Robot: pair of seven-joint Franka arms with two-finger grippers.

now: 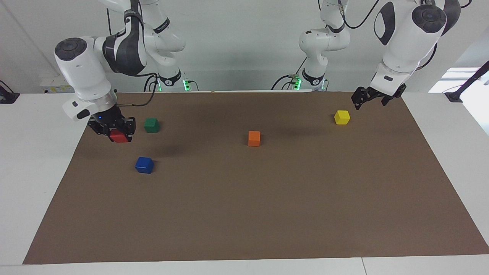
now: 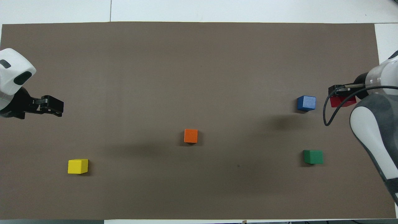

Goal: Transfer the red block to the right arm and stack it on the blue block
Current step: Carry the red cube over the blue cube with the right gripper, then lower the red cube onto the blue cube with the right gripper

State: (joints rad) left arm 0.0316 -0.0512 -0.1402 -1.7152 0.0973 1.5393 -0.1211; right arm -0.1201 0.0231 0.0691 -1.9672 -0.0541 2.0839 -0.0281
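My right gripper (image 1: 119, 134) is shut on the red block (image 1: 120, 137) and holds it above the brown mat, near the mat's edge at the right arm's end. In the overhead view the right gripper (image 2: 341, 97) and the red block (image 2: 342, 101) show just beside the blue block (image 2: 306, 103), not over it. The blue block (image 1: 144, 165) rests alone on the mat. My left gripper (image 1: 369, 101) is open and empty, raised over the mat's edge at the left arm's end, near the yellow block (image 1: 342, 117); it also shows in the overhead view (image 2: 55, 106).
A green block (image 1: 151, 125) lies nearer to the robots than the blue block. An orange block (image 1: 254, 138) sits at the middle of the brown mat (image 1: 267, 214). They also show in the overhead view: green (image 2: 313, 156), orange (image 2: 191, 136), yellow (image 2: 78, 166).
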